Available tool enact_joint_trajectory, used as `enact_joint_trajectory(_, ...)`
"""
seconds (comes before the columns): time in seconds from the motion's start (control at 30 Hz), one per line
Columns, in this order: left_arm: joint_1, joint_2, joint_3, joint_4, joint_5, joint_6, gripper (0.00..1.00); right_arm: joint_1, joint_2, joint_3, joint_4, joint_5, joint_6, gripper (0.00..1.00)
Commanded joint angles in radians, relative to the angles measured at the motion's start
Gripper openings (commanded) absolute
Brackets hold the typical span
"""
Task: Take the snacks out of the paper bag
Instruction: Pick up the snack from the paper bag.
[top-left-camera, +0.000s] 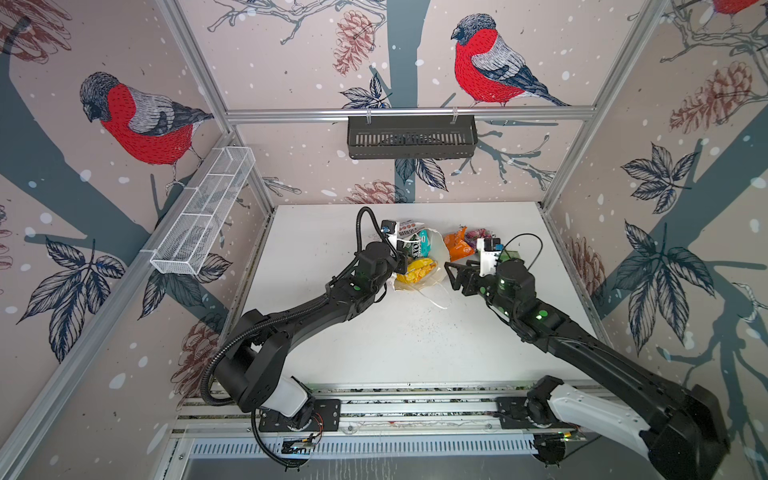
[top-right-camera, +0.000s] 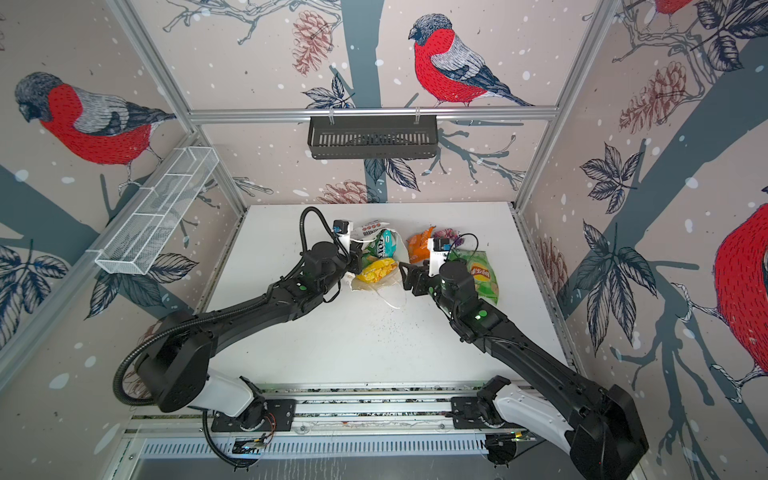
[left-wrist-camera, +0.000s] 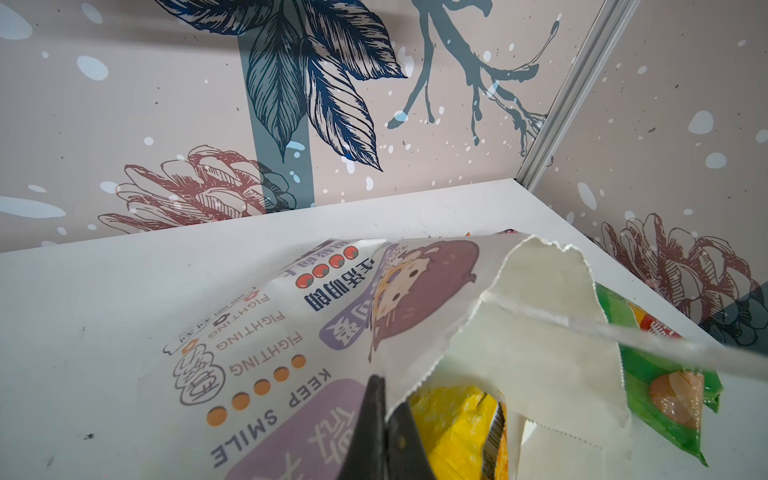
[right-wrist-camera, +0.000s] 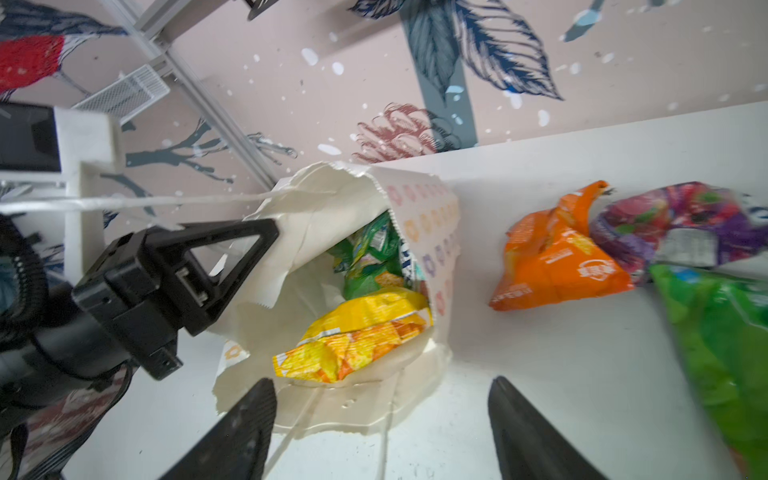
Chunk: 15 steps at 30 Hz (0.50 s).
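The paper bag (top-left-camera: 437, 244) (top-right-camera: 398, 248) (left-wrist-camera: 266, 340) (right-wrist-camera: 324, 208) lies on its side with its mouth gaping. My left gripper (top-left-camera: 401, 258) (top-right-camera: 355, 261) (left-wrist-camera: 384, 399) (right-wrist-camera: 266, 232) is shut on its upper rim. Inside lie a yellow packet (top-left-camera: 417, 268) (top-right-camera: 378, 270) (right-wrist-camera: 361, 332), a green packet (right-wrist-camera: 365, 257) and a teal packet (top-left-camera: 424, 243). Out on the table, right of the bag, are an orange packet (top-left-camera: 457, 245) (right-wrist-camera: 557, 257), a purple packet (right-wrist-camera: 673, 224) and a green Lay's bag (top-right-camera: 482, 276) (right-wrist-camera: 727, 340). My right gripper (top-left-camera: 455, 276) (top-right-camera: 409, 276) (right-wrist-camera: 382, 386) hangs open and empty before the bag's mouth.
One thin white handle (top-left-camera: 436, 297) of the bag trails on the table towards the front; another handle (right-wrist-camera: 166, 201) stretches taut past my left wrist. A black basket (top-left-camera: 411, 137) hangs on the back wall and a white wire basket (top-left-camera: 203, 212) on the left wall.
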Motion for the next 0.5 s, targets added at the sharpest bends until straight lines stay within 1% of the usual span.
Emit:
enact_joint_trajectory(0.0,-0.003,-0.016,-0.01,-0.019,0.014,-0.013,0.0,0.022,0.056,0.014,0.083,-0.059,-0.037,0.8)
enact_joint_trajectory(0.23,-0.003,-0.041,-0.013,-0.029,-0.004,0.008,0.0,0.096,0.148,0.034,0.131,-0.066,-0.09,0.77)
enact_joint_trajectory(0.47,-0.003,-0.044,-0.015,-0.029,-0.007,0.021,0.0,0.128,0.216,0.049,0.161,-0.067,-0.085,0.78)
